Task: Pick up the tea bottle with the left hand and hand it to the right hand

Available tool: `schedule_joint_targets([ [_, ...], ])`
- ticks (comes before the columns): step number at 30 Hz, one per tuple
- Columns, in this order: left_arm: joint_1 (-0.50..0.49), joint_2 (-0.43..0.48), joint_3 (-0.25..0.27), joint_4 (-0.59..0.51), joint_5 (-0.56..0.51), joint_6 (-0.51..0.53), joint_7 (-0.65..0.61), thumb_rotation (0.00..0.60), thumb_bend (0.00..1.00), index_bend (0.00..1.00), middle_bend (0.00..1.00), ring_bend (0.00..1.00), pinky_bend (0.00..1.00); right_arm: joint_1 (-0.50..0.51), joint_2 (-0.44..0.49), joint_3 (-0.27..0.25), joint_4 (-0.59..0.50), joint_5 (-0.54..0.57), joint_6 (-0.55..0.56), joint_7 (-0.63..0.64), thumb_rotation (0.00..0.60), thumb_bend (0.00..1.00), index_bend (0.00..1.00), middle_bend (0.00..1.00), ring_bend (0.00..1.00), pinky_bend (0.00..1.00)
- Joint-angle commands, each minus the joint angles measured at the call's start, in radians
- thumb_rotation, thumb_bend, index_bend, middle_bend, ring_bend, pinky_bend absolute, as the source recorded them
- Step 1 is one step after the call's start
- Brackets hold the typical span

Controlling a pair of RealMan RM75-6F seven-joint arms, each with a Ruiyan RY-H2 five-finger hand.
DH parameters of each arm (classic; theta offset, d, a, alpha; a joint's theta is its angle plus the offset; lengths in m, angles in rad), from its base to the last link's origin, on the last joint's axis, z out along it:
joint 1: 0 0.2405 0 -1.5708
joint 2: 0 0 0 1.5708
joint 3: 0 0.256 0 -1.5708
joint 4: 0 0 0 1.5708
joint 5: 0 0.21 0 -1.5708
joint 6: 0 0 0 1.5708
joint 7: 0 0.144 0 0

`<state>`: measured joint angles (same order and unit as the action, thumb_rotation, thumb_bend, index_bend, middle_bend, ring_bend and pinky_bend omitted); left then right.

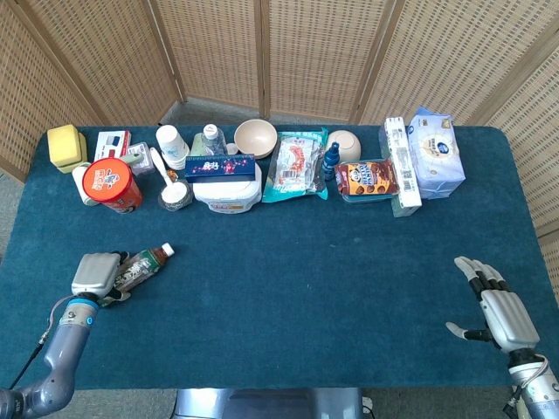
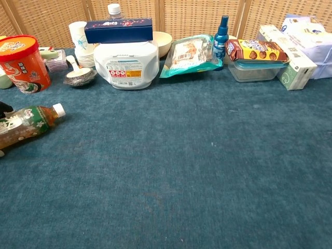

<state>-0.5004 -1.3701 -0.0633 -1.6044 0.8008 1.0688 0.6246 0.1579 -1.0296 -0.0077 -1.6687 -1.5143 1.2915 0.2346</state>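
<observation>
Left hand (image 1: 96, 274) has its fingers wrapped over the lower body of the tea bottle (image 1: 140, 265), gripping it from above. Bottle lies on its side at the near left of the worktop (image 1: 306, 279), white cap pointing up-right, cap end looks slightly raised in the chest view (image 2: 26, 122); lift probably just starting. Right hand (image 1: 500, 310) rests far off at the near right edge, fingers spread and empty, likely waiting to receive. Clutter sits along the back: red tub (image 1: 112, 184), white container (image 1: 226, 194), snack packs. Middle is the handover lane.
</observation>
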Motion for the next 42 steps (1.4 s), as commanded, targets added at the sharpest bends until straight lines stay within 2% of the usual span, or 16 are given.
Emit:
schedule_joint_targets([
  [1,-0.01,-0.015,0.009,-0.011,-0.03,0.021,0.038,0.6,0.01,0.55,0.56,0.58,0.68,-0.001,0.001,-0.001,-0.001,-0.002,0.001,0.004,0.6,0.0,0.0,0.0,0.0,0.0],
  [4,-0.009,-0.016,0.005,-0.021,-0.029,0.035,0.031,0.6,0.03,0.59,0.59,0.61,0.7,-0.002,0.002,-0.003,0.001,-0.003,0.002,0.007,0.6,0.0,0.0,0.0,0.0,0.0],
  [8,0.005,-0.002,-0.013,-0.038,0.036,0.048,-0.059,0.6,0.04,0.6,0.6,0.62,0.7,-0.004,0.003,-0.002,0.004,0.0,0.003,0.012,0.6,0.0,0.0,0.0,0.0,0.0],
  [16,0.065,0.012,-0.032,-0.015,0.372,0.142,-0.409,0.6,0.04,0.6,0.6,0.62,0.7,0.003,-0.001,-0.003,0.007,0.005,-0.015,0.017,0.6,0.0,0.0,0.0,0.0,0.0],
  [20,0.077,-0.01,-0.031,0.024,0.5,0.194,-0.543,0.6,0.04,0.6,0.6,0.62,0.7,0.008,-0.001,-0.005,0.009,0.002,-0.027,0.042,0.6,0.0,0.0,0.0,0.0,0.0],
  [24,0.074,-0.027,-0.034,0.047,0.553,0.209,-0.607,0.6,0.04,0.6,0.6,0.62,0.7,0.012,0.001,-0.006,0.012,-0.001,-0.036,0.073,0.6,0.0,0.0,0.0,0.0,0.0],
  [28,0.037,-0.061,-0.052,0.073,0.615,0.193,-0.692,0.6,0.04,0.6,0.6,0.62,0.7,0.026,0.007,-0.003,0.026,-0.013,-0.051,0.185,0.6,0.0,0.0,0.0,0.0,0.01],
  [38,-0.043,-0.174,-0.09,0.198,0.693,0.173,-0.845,0.6,0.04,0.59,0.6,0.61,0.7,0.088,0.019,0.007,0.053,-0.058,-0.104,0.454,0.6,0.0,0.0,0.0,0.0,0.07],
  [42,-0.075,-0.227,-0.102,0.235,0.704,0.16,-0.897,0.6,0.04,0.59,0.6,0.61,0.7,0.12,0.033,0.023,0.037,-0.071,-0.116,0.514,0.6,0.0,0.0,0.0,0.0,0.1],
])
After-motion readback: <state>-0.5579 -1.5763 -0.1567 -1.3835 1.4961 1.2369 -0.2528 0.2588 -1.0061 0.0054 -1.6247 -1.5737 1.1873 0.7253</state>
